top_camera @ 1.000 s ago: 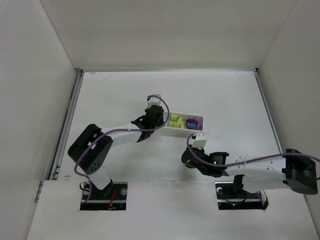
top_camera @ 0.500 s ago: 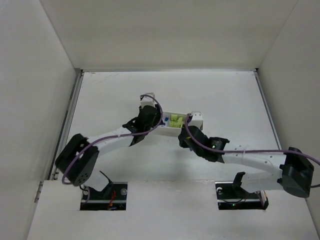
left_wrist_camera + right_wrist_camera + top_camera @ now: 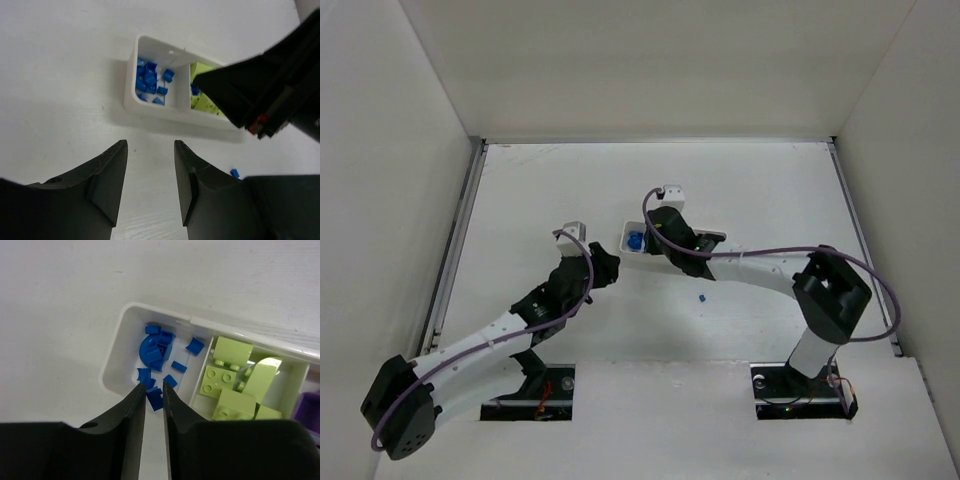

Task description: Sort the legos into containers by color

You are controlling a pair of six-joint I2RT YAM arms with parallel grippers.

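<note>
While the right hand [image 3: 154, 386] hung nearly closed above the white three-compartment plastic tray [image 3: 112, 365], grip untellable, the left hand [image 3: 150, 150] stood open and empty. Beside its right finger lay a tiny blue plastic cube [image 3: 234, 173], probably light, hard and slippery, best pinched across flat faces.

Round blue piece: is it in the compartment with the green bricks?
No, the round blue piece lies with blue cubes, across a divider from green bricks.

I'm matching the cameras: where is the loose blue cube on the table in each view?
Top external: cube near centre, on the tray's near side.
Left wrist: cube lower right, below the tray.
Right wrist: not in it.
Shared landmark: the tray, its blue-filled end.
</note>
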